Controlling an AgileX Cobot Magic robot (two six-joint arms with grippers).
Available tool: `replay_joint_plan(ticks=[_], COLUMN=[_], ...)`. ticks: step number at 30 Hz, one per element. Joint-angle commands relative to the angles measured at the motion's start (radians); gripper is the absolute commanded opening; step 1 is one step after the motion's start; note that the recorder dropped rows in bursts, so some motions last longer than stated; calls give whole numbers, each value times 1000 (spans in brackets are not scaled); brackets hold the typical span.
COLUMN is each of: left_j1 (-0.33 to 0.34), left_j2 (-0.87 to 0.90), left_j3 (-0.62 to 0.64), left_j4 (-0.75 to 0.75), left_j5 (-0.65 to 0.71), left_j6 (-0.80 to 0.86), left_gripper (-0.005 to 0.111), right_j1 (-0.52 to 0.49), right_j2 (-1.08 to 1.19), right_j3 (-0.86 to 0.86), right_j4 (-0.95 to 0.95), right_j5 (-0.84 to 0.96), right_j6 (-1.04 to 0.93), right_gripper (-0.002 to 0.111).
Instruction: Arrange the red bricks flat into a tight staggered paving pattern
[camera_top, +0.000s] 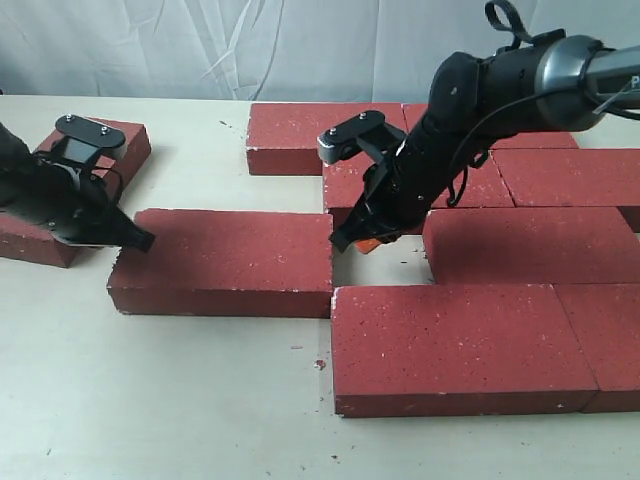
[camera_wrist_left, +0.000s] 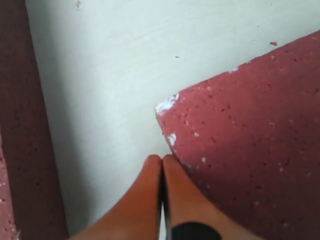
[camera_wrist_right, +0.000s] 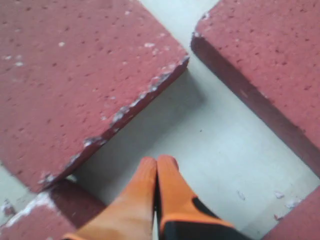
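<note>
Several red bricks lie flat on the table. A loose brick (camera_top: 225, 262) sits left of centre, with a gap of bare table between it and the packed group (camera_top: 520, 240) on the right. My left gripper (camera_top: 140, 240) is shut and empty, its fingertips (camera_wrist_left: 150, 167) against the loose brick's (camera_wrist_left: 250, 145) left corner. My right gripper (camera_top: 345, 240) is shut and empty, low in the gap. In the right wrist view its tips (camera_wrist_right: 157, 162) hover over bare table between one brick (camera_wrist_right: 75, 75) and another (camera_wrist_right: 270, 60).
Another red brick (camera_top: 70, 190) lies at the far left under my left arm, seen as a dark edge (camera_wrist_left: 20, 125) in the left wrist view. A brick (camera_top: 320, 135) lies at the back. Small crumbs (camera_top: 320, 364) dot the pale table (camera_top: 150, 400).
</note>
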Motion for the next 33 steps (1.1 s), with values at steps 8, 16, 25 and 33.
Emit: replay_joint_plan(ticks=[8, 16, 25, 33], left_j1=[71, 108, 106, 88], left_j2=[-105, -55, 22, 23], left_j3=[1, 4, -2, -2], left_j4=[5, 31, 4, -121], left_j5=[115, 268, 200, 205], left_j6=[-5, -23, -15, 130], left_gripper=[0, 0, 0, 0], right_j1=[164, 282, 280, 280], right_j2=[-74, 3, 24, 24], right_j3=[5, 5, 5, 5], right_j4=[219, 59, -44, -205], right_j5=[292, 181, 41, 12], right_j6=[-431, -455, -369, -226], right_gripper=[0, 0, 0, 0])
